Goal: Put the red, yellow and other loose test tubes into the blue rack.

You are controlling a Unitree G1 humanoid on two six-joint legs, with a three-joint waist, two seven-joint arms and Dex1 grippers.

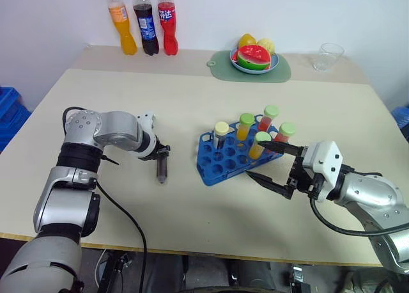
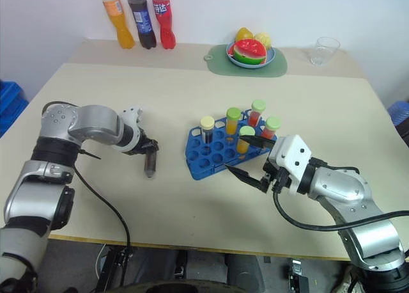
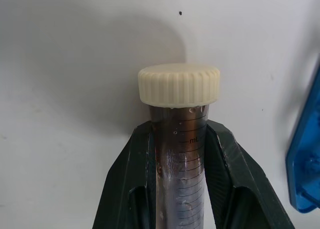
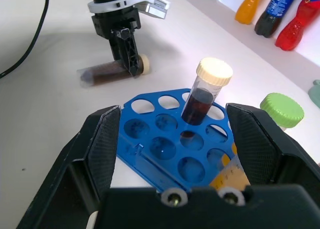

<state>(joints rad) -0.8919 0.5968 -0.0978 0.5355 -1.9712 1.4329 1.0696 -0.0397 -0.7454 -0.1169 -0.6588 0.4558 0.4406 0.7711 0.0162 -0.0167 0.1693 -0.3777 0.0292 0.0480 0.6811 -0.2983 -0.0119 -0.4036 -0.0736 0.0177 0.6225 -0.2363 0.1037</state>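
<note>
A test tube (image 1: 162,172) with dark brown liquid and a cream cap (image 3: 179,85) lies on the table left of the blue rack (image 1: 220,162). My left gripper (image 1: 161,157) points steeply down and is shut on it just below the cap. Its fingers (image 3: 135,169) press both sides of the tube. Several capped test tubes stand in the rack: one dark with a cream cap (image 4: 202,96), the others red or yellow-orange with green caps (image 1: 246,120). My right gripper (image 1: 254,158) hangs open at the rack's right end, holding nothing.
Three soda bottles (image 1: 142,21) stand at the table's far left edge. A plate of fruit (image 1: 254,57) on a green mat and a clear cup (image 1: 328,56) sit at the back right. Blue crates (image 1: 9,114) stand off the table's left side.
</note>
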